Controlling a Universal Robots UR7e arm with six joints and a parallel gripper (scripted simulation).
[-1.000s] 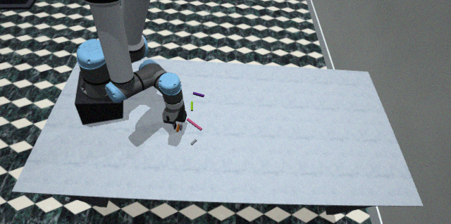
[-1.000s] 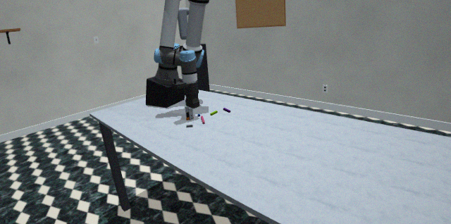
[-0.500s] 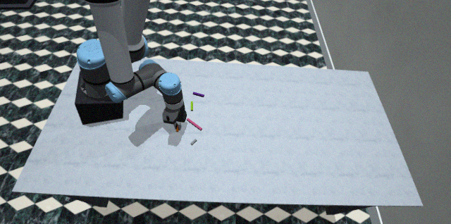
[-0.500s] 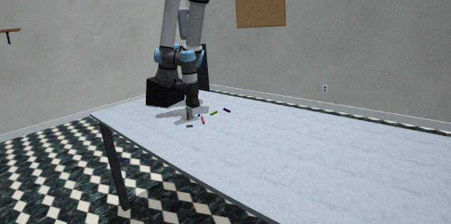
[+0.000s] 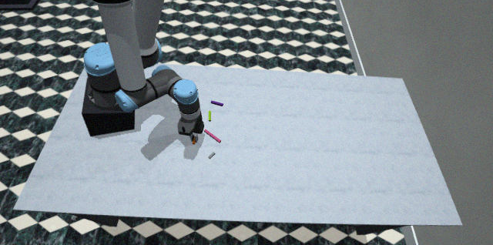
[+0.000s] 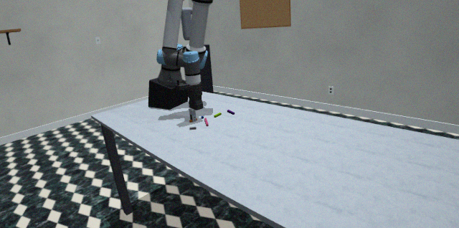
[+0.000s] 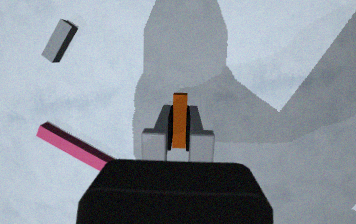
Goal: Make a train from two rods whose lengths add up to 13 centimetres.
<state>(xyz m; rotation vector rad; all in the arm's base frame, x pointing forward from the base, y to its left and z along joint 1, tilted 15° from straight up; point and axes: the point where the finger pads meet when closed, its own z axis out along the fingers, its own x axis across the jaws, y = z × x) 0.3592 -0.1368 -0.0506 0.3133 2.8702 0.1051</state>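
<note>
Pink rod partly hidden.
</note>
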